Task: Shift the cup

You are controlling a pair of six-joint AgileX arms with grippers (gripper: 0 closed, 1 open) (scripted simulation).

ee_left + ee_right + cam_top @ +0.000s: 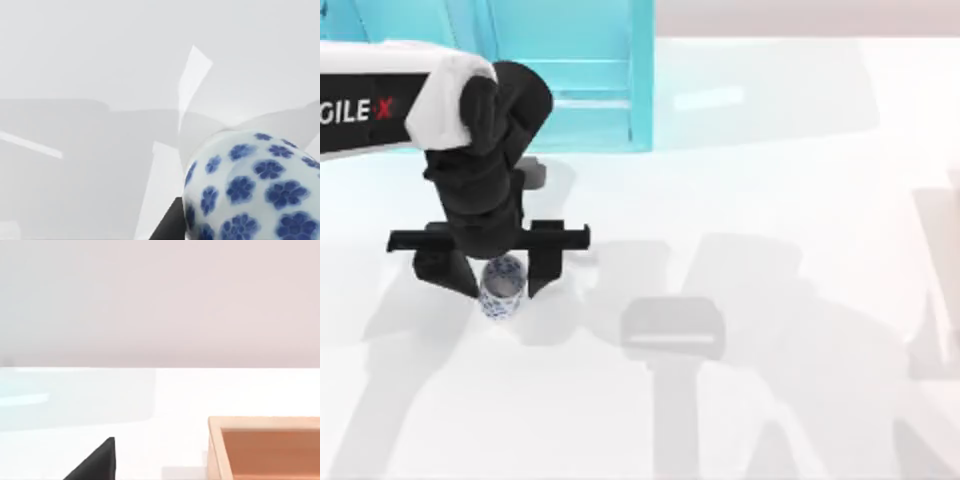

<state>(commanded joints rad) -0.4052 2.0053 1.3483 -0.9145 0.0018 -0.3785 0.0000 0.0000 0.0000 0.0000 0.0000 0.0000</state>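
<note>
Left arm reaches in from the table's (pixel 800 150) left edge, and its black left gripper (pixel 501 278) is pointed down over the left half of the surface, toward the middle of its depth. The cup (pixel 501 287), white with blue flowers, sits right between the two fingers (pixel 545 265), one finger on each side of it, upright on the white surface. The fingers are spread wider than the cup; whether either one touches its wall, I cannot tell from above. In the left wrist view the cup (pixel 255 190) looms very close, its flowered wall bulging in front of the camera, with a dark finger tip (pixel 167 227) just beside its base. Behind the arm, at the far edge, stands a turquoise frame (pixel 610 80). In the right wrist view there is a light wooden box (pixel 265 447) on the white surface, with a black finger tip (pixel 97 462) near it.
</note>
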